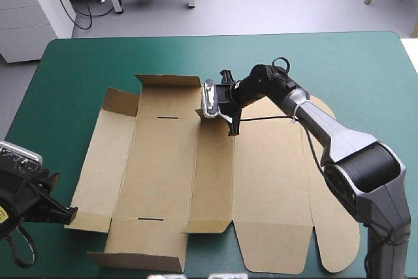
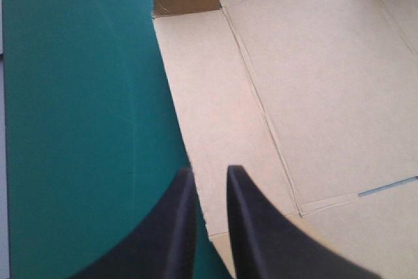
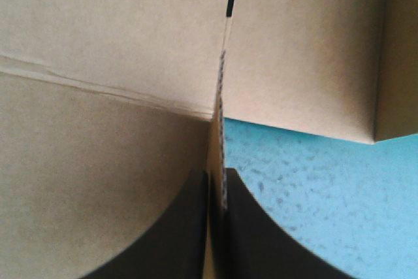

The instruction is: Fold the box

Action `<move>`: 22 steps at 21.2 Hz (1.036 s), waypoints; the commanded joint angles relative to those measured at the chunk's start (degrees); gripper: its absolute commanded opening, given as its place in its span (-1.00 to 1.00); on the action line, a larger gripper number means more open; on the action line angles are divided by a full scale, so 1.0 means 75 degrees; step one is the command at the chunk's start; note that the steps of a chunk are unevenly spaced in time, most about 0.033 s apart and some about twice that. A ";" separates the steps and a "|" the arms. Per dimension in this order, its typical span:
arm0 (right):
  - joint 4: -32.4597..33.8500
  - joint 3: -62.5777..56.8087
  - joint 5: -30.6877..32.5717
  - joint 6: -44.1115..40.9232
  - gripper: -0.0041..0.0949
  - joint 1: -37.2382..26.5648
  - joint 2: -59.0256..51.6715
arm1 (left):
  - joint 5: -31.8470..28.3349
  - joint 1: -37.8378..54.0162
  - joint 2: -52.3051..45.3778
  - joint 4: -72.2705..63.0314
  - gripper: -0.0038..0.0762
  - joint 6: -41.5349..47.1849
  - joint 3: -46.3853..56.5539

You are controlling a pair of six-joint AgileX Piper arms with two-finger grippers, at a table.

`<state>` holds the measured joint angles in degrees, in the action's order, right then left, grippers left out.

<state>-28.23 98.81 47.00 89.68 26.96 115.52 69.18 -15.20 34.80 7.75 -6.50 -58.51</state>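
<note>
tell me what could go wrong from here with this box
The right gripper pinches only a thin edge of a raised flap of the box; it could slip out or tear the crease.
The left gripper holds nothing, so the right arm's pull might drag the sheet across the teal-green cover.

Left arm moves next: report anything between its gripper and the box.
Nothing visible: the left gripper hovers near the box's left edge, and only bare cover lies beside it.
</note>
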 commanded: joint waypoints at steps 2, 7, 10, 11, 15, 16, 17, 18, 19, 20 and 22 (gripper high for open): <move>-0.0256 0.0255 -0.0138 -0.0053 -0.33 0.0006 -0.0467 | -0.0499 0.0011 0.0059 0.0213 -0.63 0.0057 -0.0173; -0.0238 0.0255 -0.0721 -0.1827 0.43 0.0006 -0.0671 | -0.0797 0.0011 0.0059 0.0225 -0.63 0.0057 -0.0161; 0.0038 0.0267 -0.0721 -0.3816 0.32 -0.0064 -0.1223 | -0.1517 0.0011 0.0059 0.0314 -0.63 -0.0005 -0.0144; 0.0216 0.0267 -0.0689 -0.4208 0.26 -0.0082 -0.1354 | -0.1580 0.0011 0.0059 0.0357 -0.63 -0.0005 -0.0144; 0.1778 0.0267 -0.0100 -0.6373 -0.12 -0.0364 -0.2049 | -0.1764 0.0011 0.0059 0.0702 -0.63 -0.0005 -0.0144; 0.2089 0.0267 0.0206 -0.6962 -0.25 -0.0483 -0.2225 | -0.1764 0.0011 0.0079 0.0702 -0.63 -0.0026 -0.0144; 0.2184 0.0267 0.0468 -0.7291 -0.36 -0.0627 -0.2336 | -0.1753 0.0011 0.0137 0.0702 -0.68 -0.0013 -0.0144; 0.2165 0.0267 0.0663 -0.7492 -0.43 -0.0750 -0.2406 | -0.1753 0.0011 0.0220 0.0702 -0.75 -0.0013 -0.0144; 0.2165 0.0267 0.0838 -0.7724 -0.53 -0.0913 -0.2461 | -0.1753 0.0011 0.0340 0.0702 -0.85 -0.0013 -0.0144; 0.2165 0.0267 0.1012 -0.7934 -0.62 -0.1045 -0.2477 | -0.1753 0.0011 0.0438 0.0702 -0.93 -0.0013 -0.0144; 0.2165 0.0267 0.1433 -0.8331 -0.81 -0.1379 -0.2494 | -0.1753 0.0011 0.0726 0.0702 -0.93 0.0006 -0.0144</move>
<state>-11.86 98.91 57.11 29.61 18.66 100.11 59.90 -15.20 38.16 12.56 -6.75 -58.41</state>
